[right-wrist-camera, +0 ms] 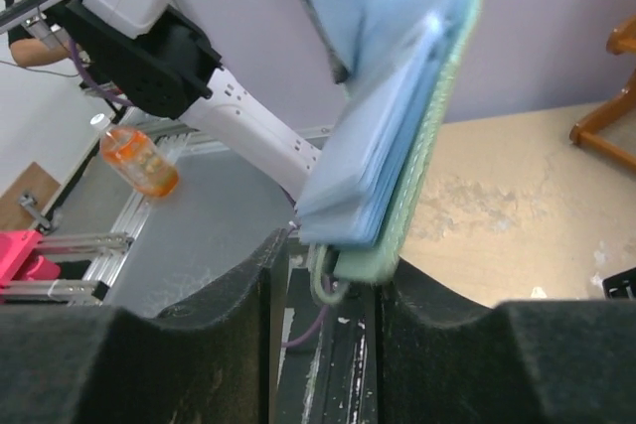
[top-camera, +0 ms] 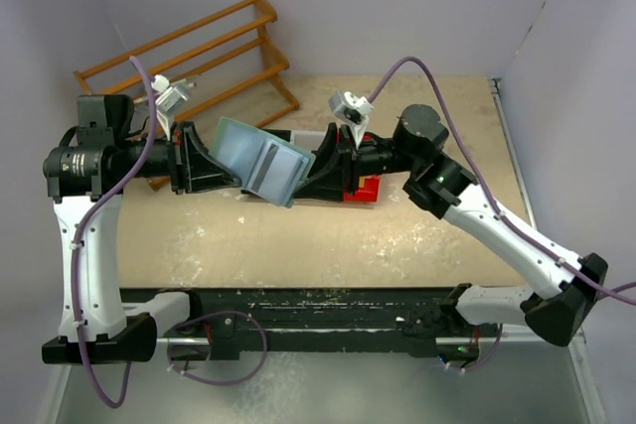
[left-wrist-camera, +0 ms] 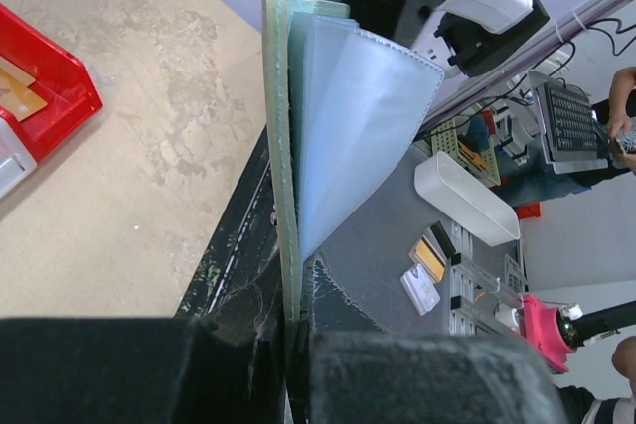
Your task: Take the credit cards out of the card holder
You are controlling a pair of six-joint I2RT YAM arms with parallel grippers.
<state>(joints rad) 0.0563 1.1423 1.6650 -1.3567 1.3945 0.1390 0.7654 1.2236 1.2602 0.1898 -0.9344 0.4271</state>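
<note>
The card holder [top-camera: 260,160] hangs in the air over the table, opened like a book, grey-green outside with pale blue sleeves [left-wrist-camera: 348,116]. My left gripper [top-camera: 235,174] is shut on its green cover edge [left-wrist-camera: 281,176], which runs down into the pinched jaws of the left gripper [left-wrist-camera: 296,333]. My right gripper [top-camera: 316,168] reaches in from the other side. In the right wrist view the holder's lower corner [right-wrist-camera: 378,245] sits between the right gripper [right-wrist-camera: 328,280] jaws, which stand apart with a gap on the left. Orange-gold credit cards lie in the red bin [left-wrist-camera: 60,86]. A card shows in the sleeves.
The red bin [top-camera: 366,189] sits under the right arm, with a white bin [left-wrist-camera: 8,168] beside it. A wooden rack [top-camera: 199,57] stands at the back left. The table's dark front rail [top-camera: 328,307] runs between the arm bases.
</note>
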